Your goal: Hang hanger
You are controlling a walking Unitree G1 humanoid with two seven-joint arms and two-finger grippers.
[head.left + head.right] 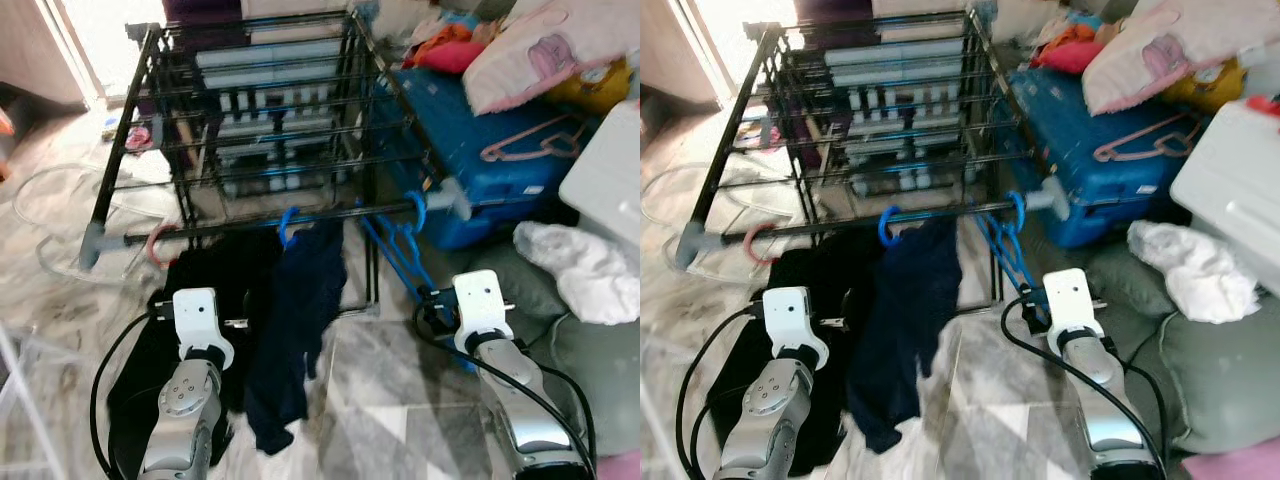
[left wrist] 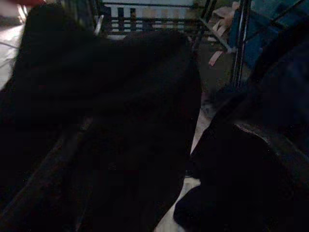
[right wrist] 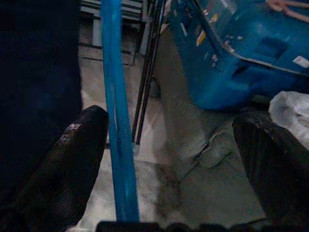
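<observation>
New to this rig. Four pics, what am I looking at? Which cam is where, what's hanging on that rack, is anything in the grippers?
It is a humanoid robot with two silver arms, each ending in two long black fingers. The two wide pictures come from a stereo camera on its head, looking down; the other two come from cameras on its wrists.

In front stands a black drying rack. From its front bar hang a black garment on a pink hanger, a dark blue garment on a blue hook, and an empty blue hanger. To the right lie a blue suitcase, pillows and a white cloth.

The right gripper is open, and the blue hanger's bar runs between its fingers without being clamped. The left wrist view is very dark, mostly black cloth, so I can't tell the left gripper's state.
</observation>
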